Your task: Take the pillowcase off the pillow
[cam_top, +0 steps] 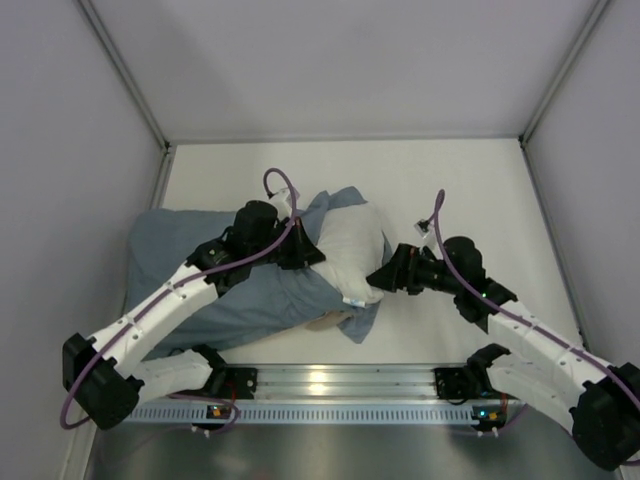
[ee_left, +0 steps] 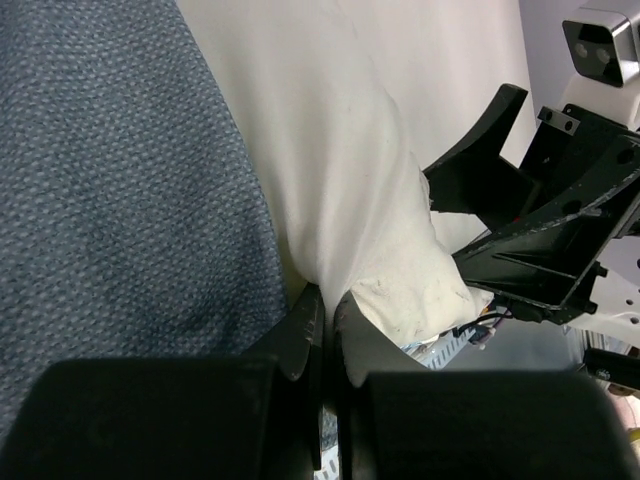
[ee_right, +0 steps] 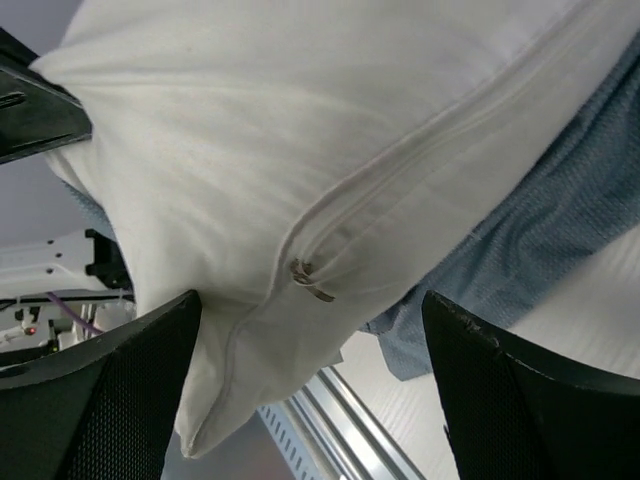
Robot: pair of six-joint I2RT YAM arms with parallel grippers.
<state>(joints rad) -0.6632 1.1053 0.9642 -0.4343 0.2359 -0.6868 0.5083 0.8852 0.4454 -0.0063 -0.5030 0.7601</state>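
Note:
The blue-grey pillowcase (cam_top: pixel 180 270) lies at the left of the table and covers most of the white pillow (cam_top: pixel 355 245), whose right end sticks out of it. My left gripper (cam_top: pixel 308 250) is over the case's open edge; in its wrist view the jaws (ee_left: pixel 330 305) are shut, pinching a fold of the white pillow fabric (ee_left: pixel 330 150), with the blue case (ee_left: pixel 120 170) to their left. My right gripper (cam_top: pixel 380 277) is open wide, and the pillow's zipped corner (ee_right: pixel 260 200) hangs between its fingers (ee_right: pixel 130 400). The blue case (ee_right: pixel 560 230) shows behind it.
The white table (cam_top: pixel 460 190) has grey walls at the back and on both sides. A metal rail (cam_top: pixel 340 380) runs along the near edge under the pillow's corner. One of the right gripper's fingers (ee_left: pixel 478 145) shows close beside the pillow in the left wrist view.

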